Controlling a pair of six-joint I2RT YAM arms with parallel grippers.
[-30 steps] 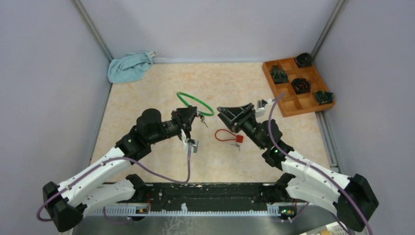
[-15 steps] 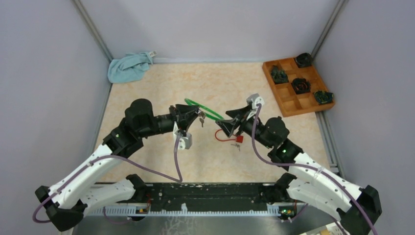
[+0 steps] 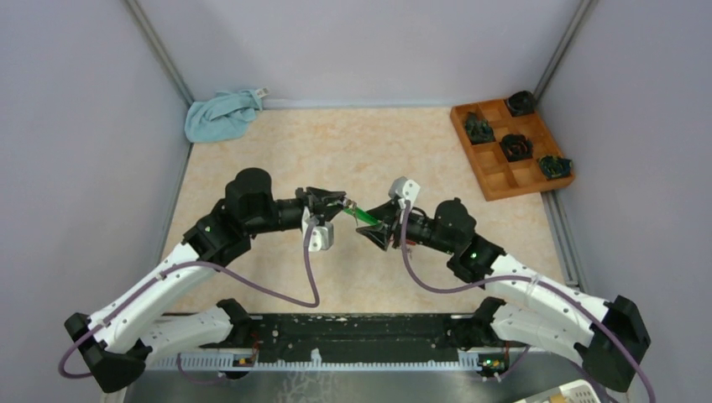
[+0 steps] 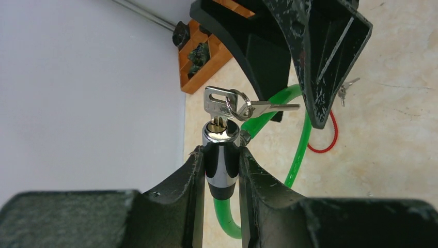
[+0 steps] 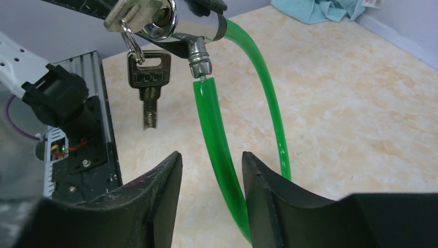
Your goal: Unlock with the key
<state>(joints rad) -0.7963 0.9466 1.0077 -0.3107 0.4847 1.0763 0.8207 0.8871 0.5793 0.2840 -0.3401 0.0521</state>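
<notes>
One key (image 4: 216,101) sits in the lock cylinder (image 4: 221,161) clamped by left jaws; right jaws gape around the green cable (image 5: 218,150).

One green cable lock (image 5: 218,139), two silver keys (image 5: 149,82) ringed to it, one red cable loop (image 4: 333,135), one light-blue cloth (image 3: 220,115), one wooden tray (image 3: 504,180), four dark objects (image 3: 515,146).

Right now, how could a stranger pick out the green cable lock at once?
Above the middle of the beige table, the left gripper clamps a chrome cylinder with a key in its end. That cylinder and its green cable are the lock; the other lock, lying on the table, has a red cable.
</notes>
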